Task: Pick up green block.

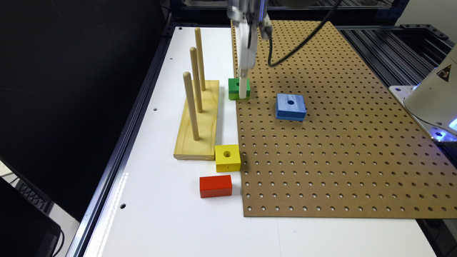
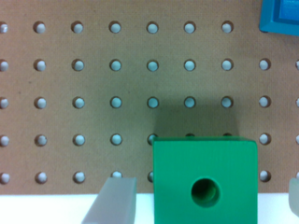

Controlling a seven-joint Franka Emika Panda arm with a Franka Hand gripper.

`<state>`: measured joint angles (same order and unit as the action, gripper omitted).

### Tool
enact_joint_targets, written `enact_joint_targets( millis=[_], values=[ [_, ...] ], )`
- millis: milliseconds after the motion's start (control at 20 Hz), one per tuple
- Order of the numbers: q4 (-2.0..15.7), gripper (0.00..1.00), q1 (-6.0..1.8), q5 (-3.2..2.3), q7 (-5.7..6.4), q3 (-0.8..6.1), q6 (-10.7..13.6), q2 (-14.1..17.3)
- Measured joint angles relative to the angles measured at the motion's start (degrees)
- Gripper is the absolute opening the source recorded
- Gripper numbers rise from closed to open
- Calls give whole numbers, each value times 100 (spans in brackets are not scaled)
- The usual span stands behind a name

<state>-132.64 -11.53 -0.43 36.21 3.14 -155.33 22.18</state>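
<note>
Green block (image 2: 204, 182) sits at pegboard (image 2: 93, 84) edge; claw (image 2: 203, 196) lowered wide around it, fingers (image 2: 112, 200) either side with gaps, lined up for a squeeze.

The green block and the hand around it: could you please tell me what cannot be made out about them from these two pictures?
- Exterior view: the hand covers part of the green block, hiding that side face and any contact there.
- Wrist view: the picture's edge cuts off the green block, so its lower band is unseen.
- Wrist view: one finger is blurred; the other is a sliver at the edge, so whether it touches the block is unclear.
</note>
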Motion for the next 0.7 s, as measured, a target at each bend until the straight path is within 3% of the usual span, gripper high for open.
enact_joint_targets(
  millis=[400,450,700],
  values=[
    [14,100,1,1,0,10,-7,10],
    [14,0,0,1,-2,9,-6,9],
    [13,0,0,1,-2,10,-6,9]
  ],
)
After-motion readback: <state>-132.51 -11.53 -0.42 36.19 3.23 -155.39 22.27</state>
